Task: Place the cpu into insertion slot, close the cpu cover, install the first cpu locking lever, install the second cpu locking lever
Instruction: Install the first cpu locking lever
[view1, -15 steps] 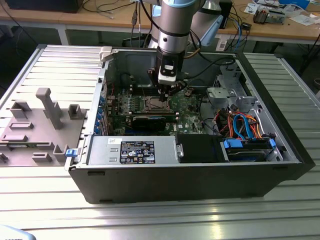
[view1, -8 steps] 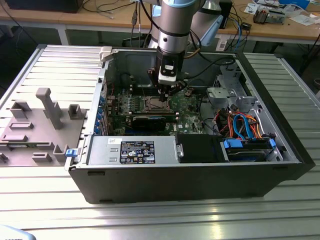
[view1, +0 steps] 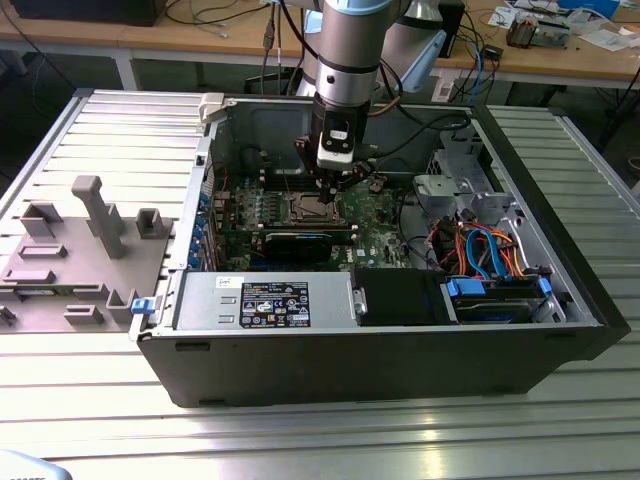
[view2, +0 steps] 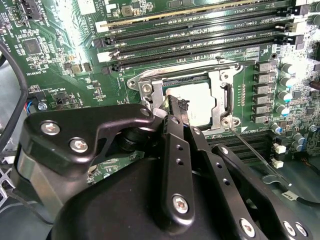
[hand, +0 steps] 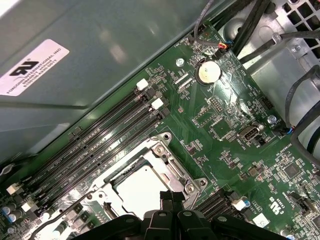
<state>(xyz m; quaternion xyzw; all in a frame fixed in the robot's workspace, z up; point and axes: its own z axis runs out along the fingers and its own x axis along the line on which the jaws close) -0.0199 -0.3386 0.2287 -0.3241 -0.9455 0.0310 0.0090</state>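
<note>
Hovering gripper over cpu (seated); cpu cover down.

We see the cpu, a flat pale silvery square, lying level inside the insertion slot on the green motherboard. The cpu cover, a thin silvery frame with an open middle, lies closed around it. In the first wrist view the cpu shows through the cover.

One cpu, one cpu cover, eight long memory slots.
</note>
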